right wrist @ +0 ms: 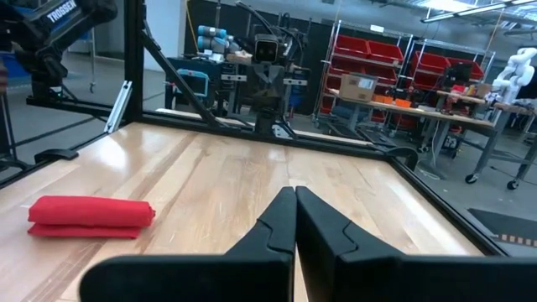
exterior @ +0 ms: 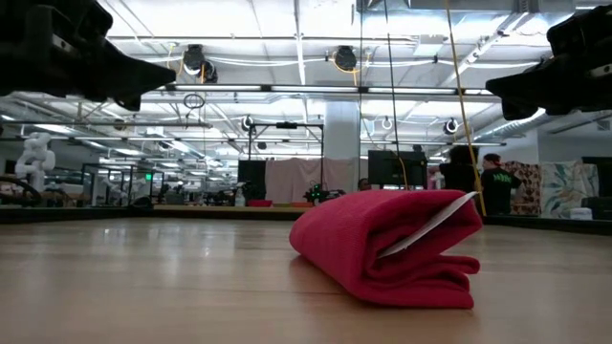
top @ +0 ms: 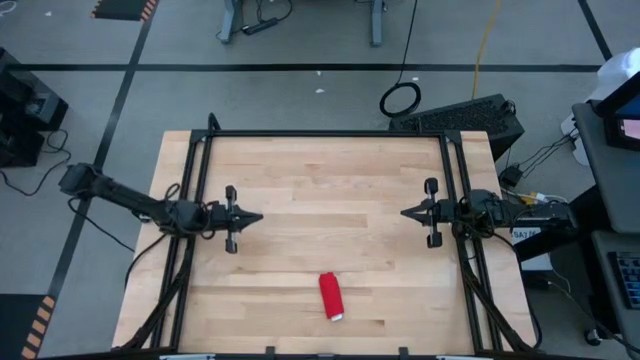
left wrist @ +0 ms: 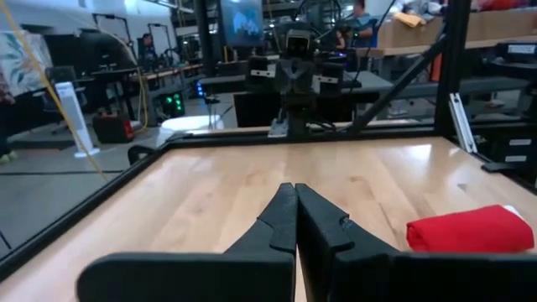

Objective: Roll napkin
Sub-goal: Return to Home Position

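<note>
Left pincer (top: pixel 260 217), right pincer (top: pixel 404 213) closed, napkin (top: pixel 330 296) tag (exterior: pixel 432 224) half-hidden

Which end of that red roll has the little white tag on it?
The napkin end pointing away from both hands, toward the nearest table edge; its other end is plain red. The left hand and right hand wait shut, apart from it.

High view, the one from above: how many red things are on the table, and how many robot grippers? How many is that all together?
Red things: 1, the napkin, lying rolled up on the table.
Grippers: 2, the left gripper and the right gripper, both shut, held above the table and away from the napkin.
Total: 3.
</note>
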